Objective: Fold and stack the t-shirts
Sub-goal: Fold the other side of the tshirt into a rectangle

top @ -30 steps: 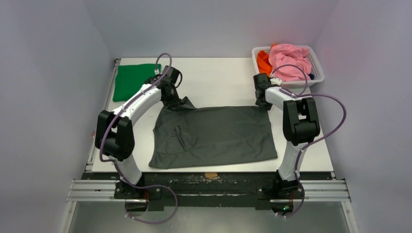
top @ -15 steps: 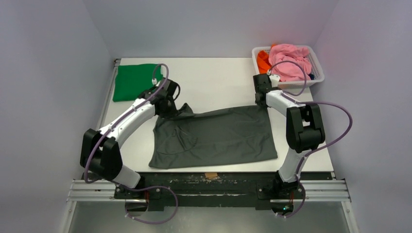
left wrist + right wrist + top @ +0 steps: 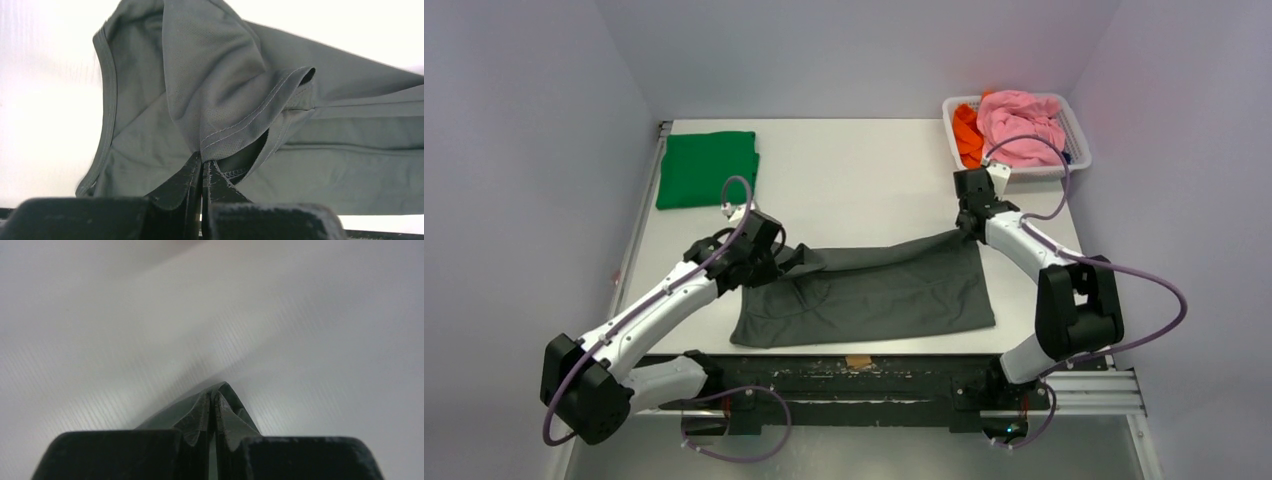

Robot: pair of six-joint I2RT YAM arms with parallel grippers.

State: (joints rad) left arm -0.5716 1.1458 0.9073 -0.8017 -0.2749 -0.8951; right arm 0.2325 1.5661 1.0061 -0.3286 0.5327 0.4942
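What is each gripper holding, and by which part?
Both hold the dark grey t-shirt: the left gripper pinches a stitched hem at its far-left corner, and the right gripper pinches its far-right corner.

Even diffuse light, soft shadows; table (image 3: 40, 100) overexposed white in left wrist view; right wrist view hazy.

Basket (image 3: 1079, 135) w/ pink cloth (image 3: 1021, 125), orange cloth (image 3: 967, 130) on table (image 3: 864, 170), far-right.
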